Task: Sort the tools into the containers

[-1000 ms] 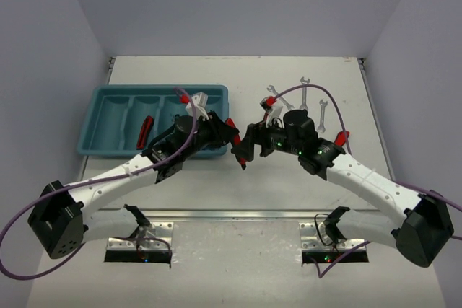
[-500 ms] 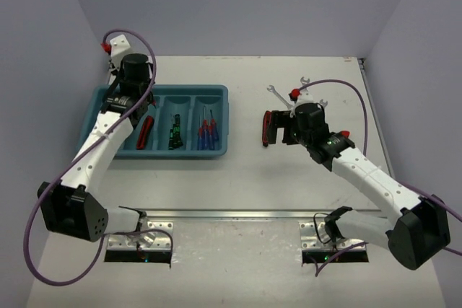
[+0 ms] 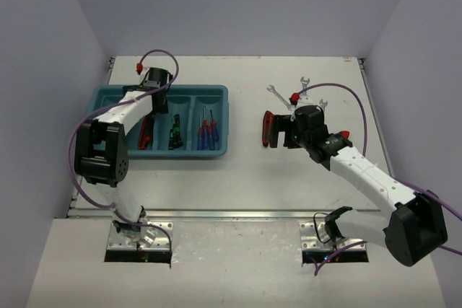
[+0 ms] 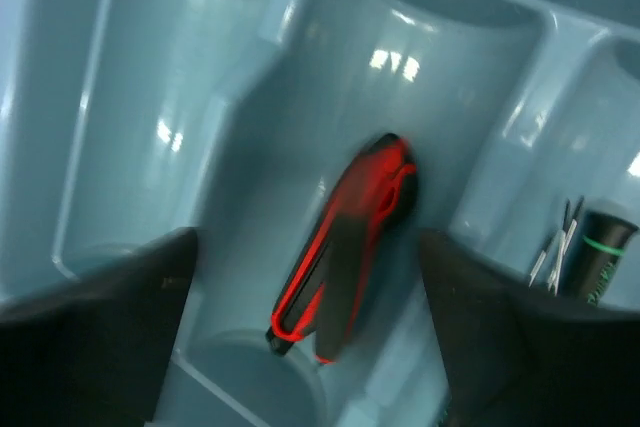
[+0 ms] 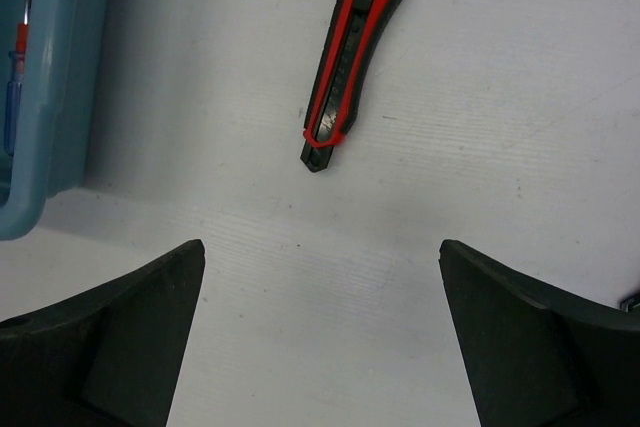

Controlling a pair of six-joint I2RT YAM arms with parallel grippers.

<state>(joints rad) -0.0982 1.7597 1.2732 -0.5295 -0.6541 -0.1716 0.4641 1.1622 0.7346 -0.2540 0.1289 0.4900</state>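
The teal tray [image 3: 108,93] holds a red-and-black tool [image 3: 146,133] in its second compartment from the left. Black-and-green screwdrivers [image 3: 175,132] and thin blue/red screwdrivers [image 3: 207,132] fill the two compartments to the right. My left gripper [image 3: 154,110] hangs open over the far end of that red tool [image 4: 350,247], which lies loose between the fingers [image 4: 100,337]. A second red-and-black tool [image 3: 267,129], shaped like a utility knife [image 5: 355,52], lies on the table. My right gripper [image 3: 285,133] stands wide open just short of it, touching nothing. Silver wrenches [image 3: 279,96] lie behind the right arm.
The tray's leftmost compartment [image 4: 130,117] holds nothing. The tray's right wall [image 5: 50,77] is close to the left of the right gripper. Two of the wrenches [image 3: 304,86] [image 3: 323,108] lie near the right arm's purple cable. Grey walls enclose the table on three sides.
The left arm has swung from mid-table to the tray and its jaws have opened, leaving the red tool in the compartment. The right gripper has stayed open and drawn back beside the other tool.
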